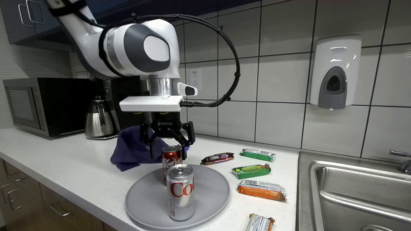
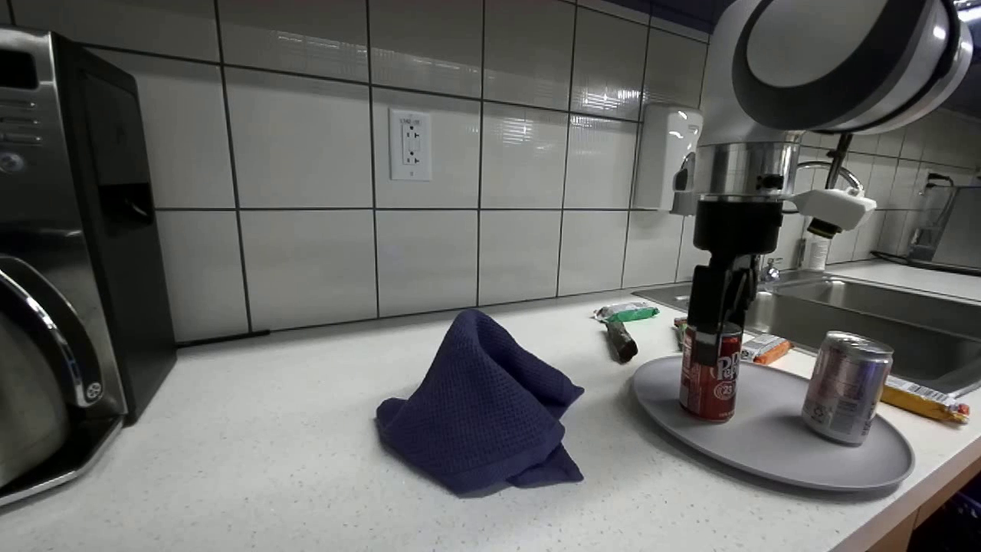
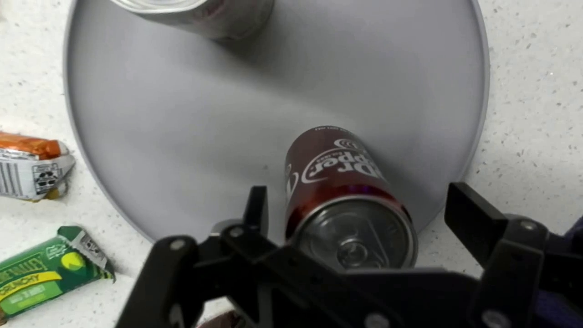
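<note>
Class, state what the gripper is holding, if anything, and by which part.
Nothing: the gripper is open, with gaps on both sides of the Dr Pepper can.

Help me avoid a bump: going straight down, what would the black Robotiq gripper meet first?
Probably the top of the can: the gripper, open, straddles the red metal Dr Pepper can with gaps either side. Depth is unclear; its palm would likely reach the can first.

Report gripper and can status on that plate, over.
Gripper open astride Dr Pepper can, gaps showing both sides in wrist view. Dr Pepper can upright on gray plate. Silver can on same plate, apart from gripper, looks out of the way.
</note>
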You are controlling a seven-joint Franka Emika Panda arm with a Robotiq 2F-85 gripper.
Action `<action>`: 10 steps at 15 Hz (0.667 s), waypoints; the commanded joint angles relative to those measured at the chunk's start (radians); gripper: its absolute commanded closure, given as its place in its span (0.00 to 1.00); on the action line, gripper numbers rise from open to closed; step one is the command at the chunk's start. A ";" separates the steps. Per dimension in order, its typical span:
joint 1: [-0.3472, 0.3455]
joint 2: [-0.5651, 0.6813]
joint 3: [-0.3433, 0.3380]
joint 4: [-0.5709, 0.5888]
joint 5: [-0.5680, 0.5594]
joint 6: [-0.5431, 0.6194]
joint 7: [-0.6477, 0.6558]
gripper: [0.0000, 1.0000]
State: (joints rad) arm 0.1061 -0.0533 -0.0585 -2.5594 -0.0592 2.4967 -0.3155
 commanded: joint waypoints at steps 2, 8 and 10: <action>-0.040 0.039 0.022 0.015 -0.057 0.015 -0.013 0.00; -0.048 0.045 0.026 0.005 -0.060 0.012 0.000 0.00; -0.051 0.048 0.026 0.008 -0.061 0.013 0.000 0.00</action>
State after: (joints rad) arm 0.0812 -0.0050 -0.0585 -2.5526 -0.1205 2.5120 -0.3155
